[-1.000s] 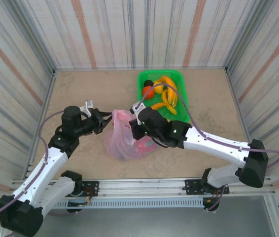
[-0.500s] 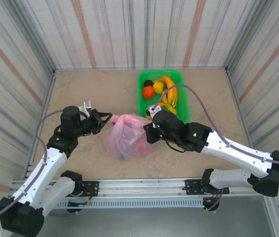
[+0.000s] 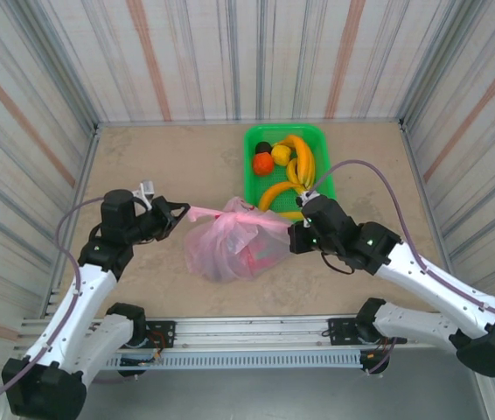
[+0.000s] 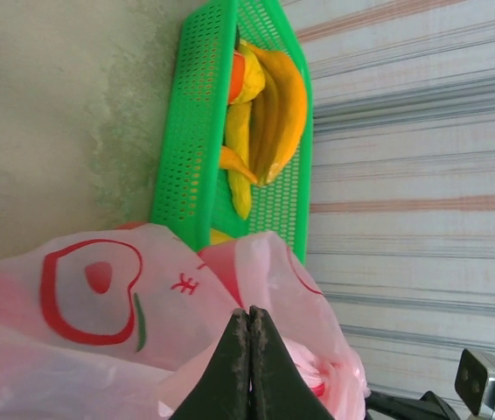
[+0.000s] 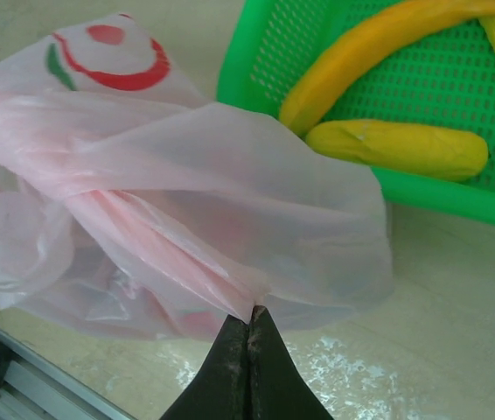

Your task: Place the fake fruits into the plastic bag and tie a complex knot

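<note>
Nearest me, the plastic bag [image 3: 230, 249] sits on the desk [image 3: 142, 166] mid-front, between my two arms: pink, translucent, red fruit print on the side. Something reddish shows through the film low down, I can't tell which fruit

My left end effector [image 3: 183, 212] is clamped shut on one bag handle, which is pulled into a thin taut strip running left from the bag top. In the left wrist view the black tips meet with pink film pinched between them

My right end effector [image 3: 293, 238] is closed on the bag's right side. In the right wrist view the film gathers into a twisted strand that runs straight into the closed tips. The bag mouth is stretched between the two grips, left grip a bit farther back than the right

Behind the bag, the green basket [image 3: 252, 138] stands close to it; I can't tell whether they touch. Fake fruits inside it: yellow bananas [image 3: 301, 164], an orange round one [image 3: 262, 164], a dark round one [image 3: 264, 148], a small yellow one [image 3: 281, 154]

Farthest back, striped walls [image 3: 230, 61] close off the desk
</note>
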You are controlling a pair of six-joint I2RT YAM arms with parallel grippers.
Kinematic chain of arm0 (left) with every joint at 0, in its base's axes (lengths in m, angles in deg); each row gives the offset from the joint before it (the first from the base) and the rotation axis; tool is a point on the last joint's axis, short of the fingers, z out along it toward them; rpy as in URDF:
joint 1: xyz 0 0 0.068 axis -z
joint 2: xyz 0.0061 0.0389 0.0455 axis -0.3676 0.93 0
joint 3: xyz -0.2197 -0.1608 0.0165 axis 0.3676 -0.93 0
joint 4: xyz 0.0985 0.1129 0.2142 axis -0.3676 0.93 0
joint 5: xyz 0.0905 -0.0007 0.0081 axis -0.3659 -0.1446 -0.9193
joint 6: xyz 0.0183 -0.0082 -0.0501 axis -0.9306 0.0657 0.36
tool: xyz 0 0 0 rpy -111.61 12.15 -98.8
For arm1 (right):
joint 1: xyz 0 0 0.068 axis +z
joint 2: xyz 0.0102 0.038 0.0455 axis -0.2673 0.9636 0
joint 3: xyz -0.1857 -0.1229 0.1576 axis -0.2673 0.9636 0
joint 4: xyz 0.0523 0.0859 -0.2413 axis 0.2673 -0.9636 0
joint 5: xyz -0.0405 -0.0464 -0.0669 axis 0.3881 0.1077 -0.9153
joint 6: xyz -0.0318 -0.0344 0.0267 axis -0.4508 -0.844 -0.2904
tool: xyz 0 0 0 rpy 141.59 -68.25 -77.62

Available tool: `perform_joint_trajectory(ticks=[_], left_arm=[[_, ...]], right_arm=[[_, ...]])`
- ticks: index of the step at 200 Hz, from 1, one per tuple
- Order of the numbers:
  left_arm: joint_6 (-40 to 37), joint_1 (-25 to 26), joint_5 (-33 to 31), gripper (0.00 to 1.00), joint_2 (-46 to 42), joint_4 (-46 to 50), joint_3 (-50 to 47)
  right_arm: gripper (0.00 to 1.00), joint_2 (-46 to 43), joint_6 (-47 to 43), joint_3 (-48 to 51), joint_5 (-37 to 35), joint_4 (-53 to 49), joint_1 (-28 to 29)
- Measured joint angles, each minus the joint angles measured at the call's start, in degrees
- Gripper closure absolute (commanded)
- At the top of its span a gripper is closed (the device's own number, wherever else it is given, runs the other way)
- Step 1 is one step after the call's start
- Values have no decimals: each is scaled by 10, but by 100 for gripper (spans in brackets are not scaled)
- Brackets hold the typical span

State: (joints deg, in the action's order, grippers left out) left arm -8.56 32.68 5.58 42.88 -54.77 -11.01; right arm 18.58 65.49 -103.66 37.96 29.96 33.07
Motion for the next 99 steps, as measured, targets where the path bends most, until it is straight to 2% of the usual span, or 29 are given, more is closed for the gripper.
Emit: perform_joint_trajectory(ticks=[26, 96, 99], left_arm=[[-19, -14, 12, 100, 2, 7, -23], [-34, -22, 24, 99, 12, 1, -28], [-35, -23, 25, 97, 12, 0, -28]], right_arm=[[100, -17, -2, 31, 43, 7, -33], [100, -30, -19, 34, 104, 12, -44], [96, -30, -21, 34, 105, 12, -44]])
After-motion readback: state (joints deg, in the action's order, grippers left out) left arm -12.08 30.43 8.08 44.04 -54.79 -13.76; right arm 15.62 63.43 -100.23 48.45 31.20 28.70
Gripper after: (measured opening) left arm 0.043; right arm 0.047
